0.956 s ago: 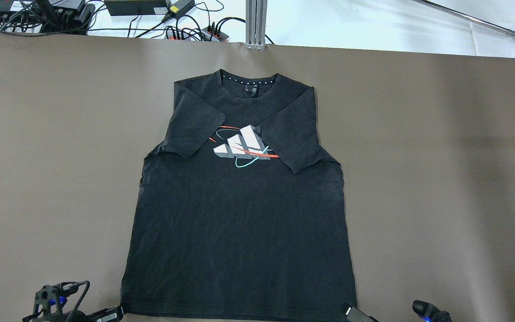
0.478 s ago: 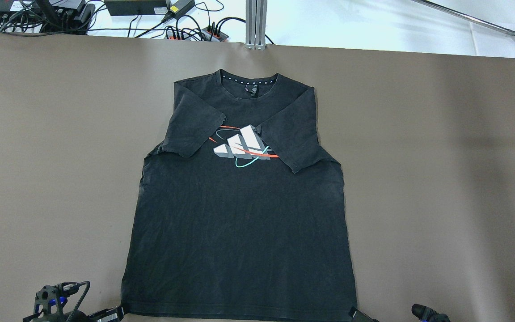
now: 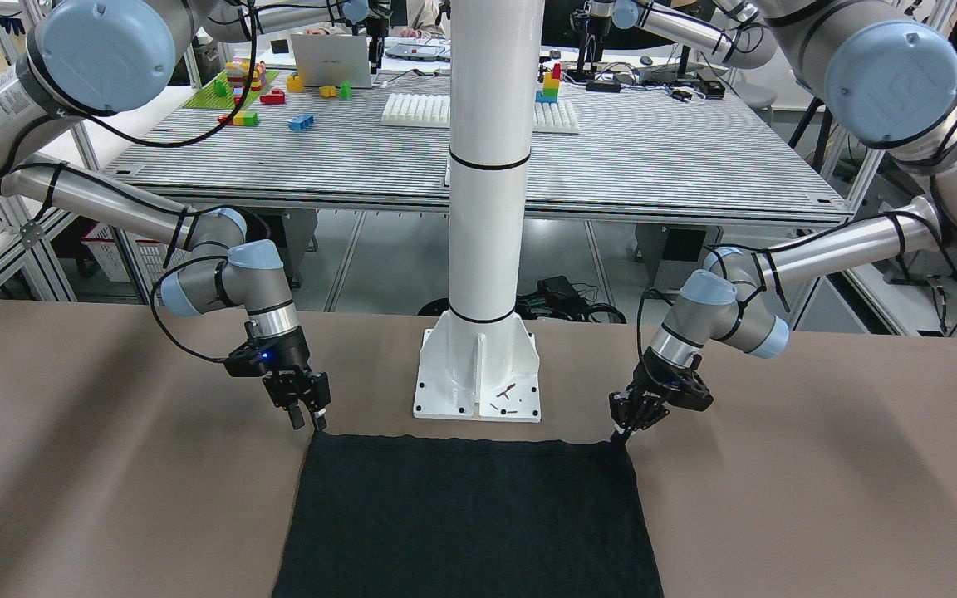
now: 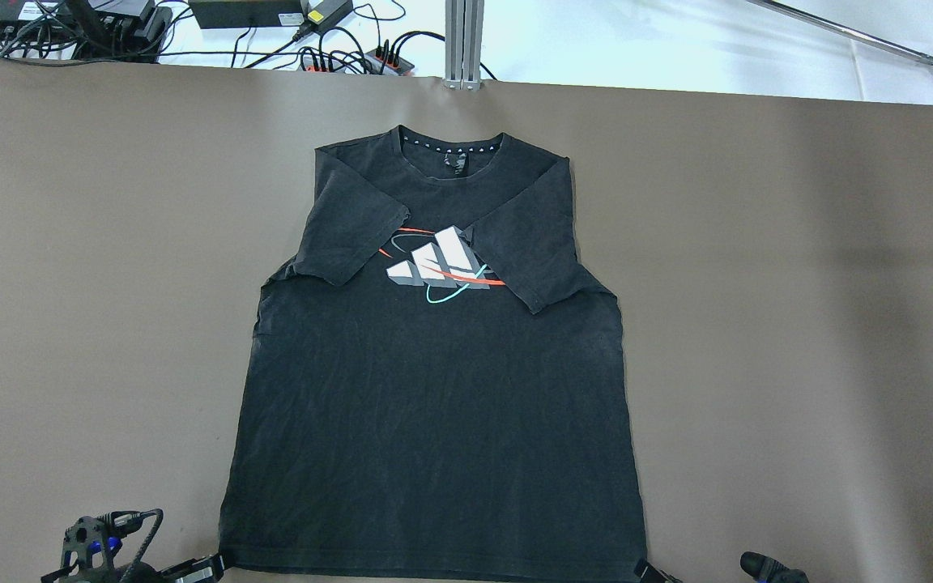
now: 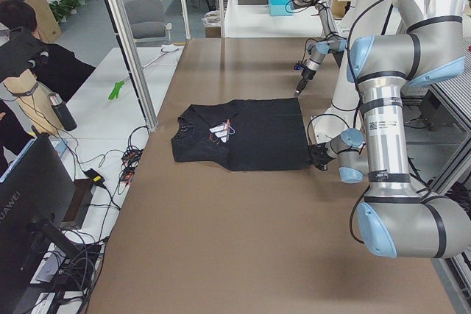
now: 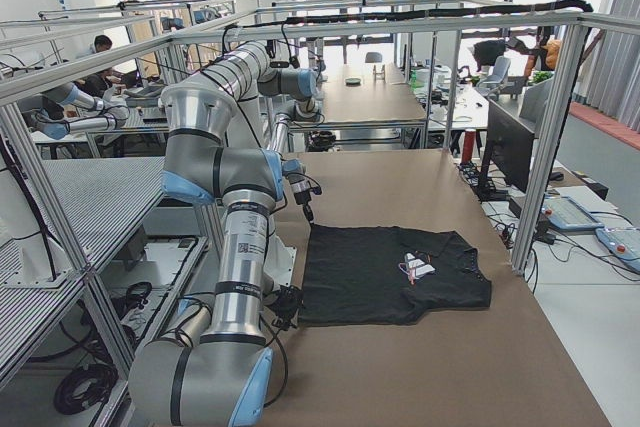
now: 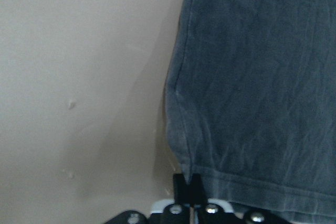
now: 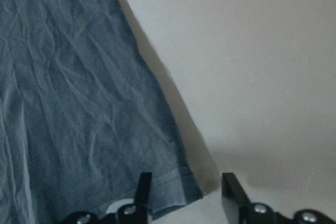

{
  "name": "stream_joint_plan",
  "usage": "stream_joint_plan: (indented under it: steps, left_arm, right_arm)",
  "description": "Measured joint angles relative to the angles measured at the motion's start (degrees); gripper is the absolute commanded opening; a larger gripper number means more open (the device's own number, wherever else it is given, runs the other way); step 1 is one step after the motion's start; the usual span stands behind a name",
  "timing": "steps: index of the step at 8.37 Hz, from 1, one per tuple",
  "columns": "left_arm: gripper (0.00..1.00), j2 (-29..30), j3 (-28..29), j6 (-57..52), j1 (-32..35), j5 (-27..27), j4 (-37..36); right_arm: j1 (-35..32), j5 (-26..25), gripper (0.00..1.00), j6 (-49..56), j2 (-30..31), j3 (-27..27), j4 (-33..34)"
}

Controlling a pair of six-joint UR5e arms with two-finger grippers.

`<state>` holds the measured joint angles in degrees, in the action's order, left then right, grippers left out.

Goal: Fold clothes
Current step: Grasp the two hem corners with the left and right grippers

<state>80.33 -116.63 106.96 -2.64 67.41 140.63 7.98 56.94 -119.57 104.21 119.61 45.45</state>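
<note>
Brown table (image 4: 758,324) shows you the black T-shirt (image 4: 434,405) flat at its centre, sleeves folded in, left gripper (image 7: 188,182) jaws pinching one hem corner, right gripper (image 8: 186,178) jaws spread around the other.

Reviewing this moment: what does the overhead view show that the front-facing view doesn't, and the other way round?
Only overhead: the shirt's collar, printed logo and sleeves folded inward.

Only front-facing: the robot's arms, the white post, and a clear look at the left gripper and right gripper, one at each hem corner.

Both: the black shirt flat on the brown table, hem toward the robot. Overhead clips the grippers at its bottom edge.
</note>
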Motion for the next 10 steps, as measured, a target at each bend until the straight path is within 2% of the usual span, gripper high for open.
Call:
stream_joint_plan:
  steps: [3, 4, 6, 10]
  left_arm:
    - [0.0, 0.0, 0.0, -0.07, 0.0, 0.0, 0.0]
    - [0.0, -0.04, 0.03, -0.08, 0.0, 0.0, 0.0]
    - [0.0, -0.07, 0.08, -0.08, 0.0, 0.0, 0.0]
    - [0.0, -0.11, -0.17, -0.09, 0.01, 0.0, 0.0]
  right_arm:
    - [0.11, 0.01, 0.51, 0.11, -1.93, -1.16, 1.9]
    - [0.11, 0.01, 0.4, 0.12, -2.64, -1.61, 2.48]
    - [0.08, 0.01, 0.0, 0.14, -3.06, -1.96, 2.83]
    - [-0.14, 0.04, 0.0, 0.22, -2.66, -1.46, 2.89]
